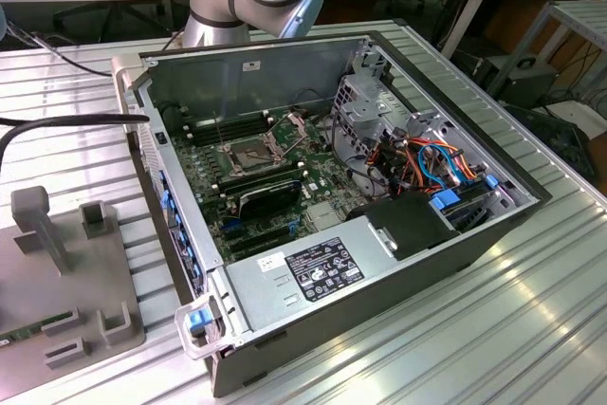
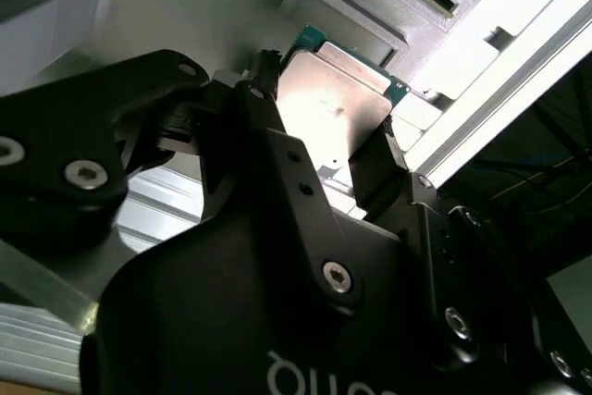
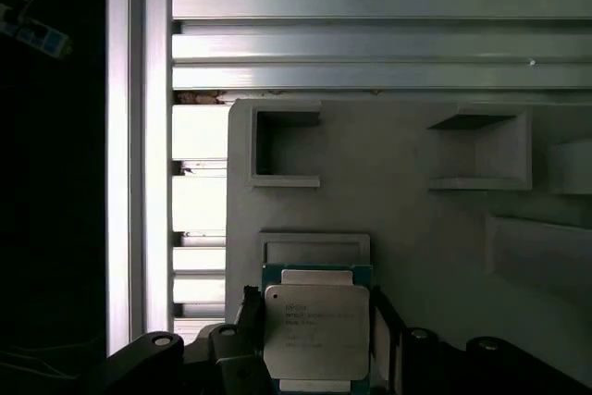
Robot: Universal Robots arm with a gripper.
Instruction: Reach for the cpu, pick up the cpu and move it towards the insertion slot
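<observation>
I am clamping my claw point(image 2: 322, 127) on the cpu point(image 3: 316, 330), lifting it from the grey holder point(image 3: 416, 228); reaching the insertion slot point(image 1: 251, 151) likely calls for a level carry.

Open computer case point(image 1: 256, 78) lies on its side on the ribbed aluminium bench point(image 1: 512, 329). Inside the case: green motherboard point(image 1: 211, 177) on the floor; black curved-top heatsink point(image 1: 268, 198) near its middle; long black memory slots point(image 1: 218, 130) toward the rear wall; silver power supply point(image 1: 303, 277), black label, at the near end; metal drive cage point(image 1: 365, 106) and orange and blue cables point(image 1: 432, 160) toward the exterior view's right. Blue latch point(image 1: 197, 320) on the case's near corner. Grey fixture plate point(image 1: 57, 272) with raised blocks lies beside the case, on the exterior view's left. Black cable point(image 1: 57, 122) reaches the case from that side.
</observation>
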